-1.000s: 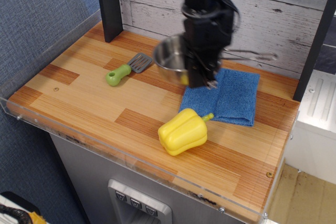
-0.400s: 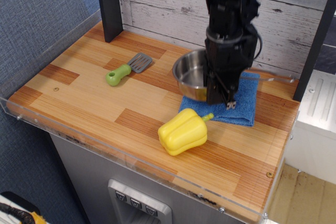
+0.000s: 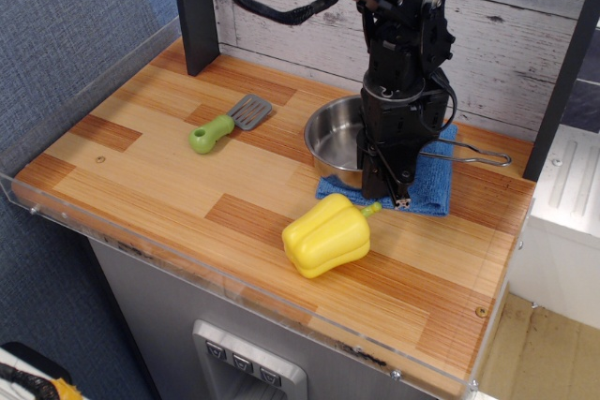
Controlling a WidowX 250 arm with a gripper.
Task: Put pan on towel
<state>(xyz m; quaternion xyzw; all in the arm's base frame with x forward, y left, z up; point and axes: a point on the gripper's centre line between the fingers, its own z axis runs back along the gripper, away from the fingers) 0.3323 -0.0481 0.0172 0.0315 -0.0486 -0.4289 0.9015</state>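
The shiny steel pan (image 3: 334,136) sits low over the left part of the blue towel (image 3: 429,189), its bowl overhanging the towel's left edge. Its thin wire handle (image 3: 473,155) points right. My black gripper (image 3: 382,175) comes down from above and is shut on the pan's right rim. The arm hides the middle of the towel and part of the pan. I cannot tell whether the pan rests on the towel or is just above it.
A yellow pepper (image 3: 324,235) lies just in front of the towel. A green-handled grey spatula (image 3: 229,123) lies to the left. A black post (image 3: 195,8) stands at the back left, another (image 3: 563,72) at the right. A clear rim (image 3: 234,280) edges the table front.
My gripper has carried the pan rightward and down, from above the table left of the towel to low over the towel. The towel's right flap lies flat.
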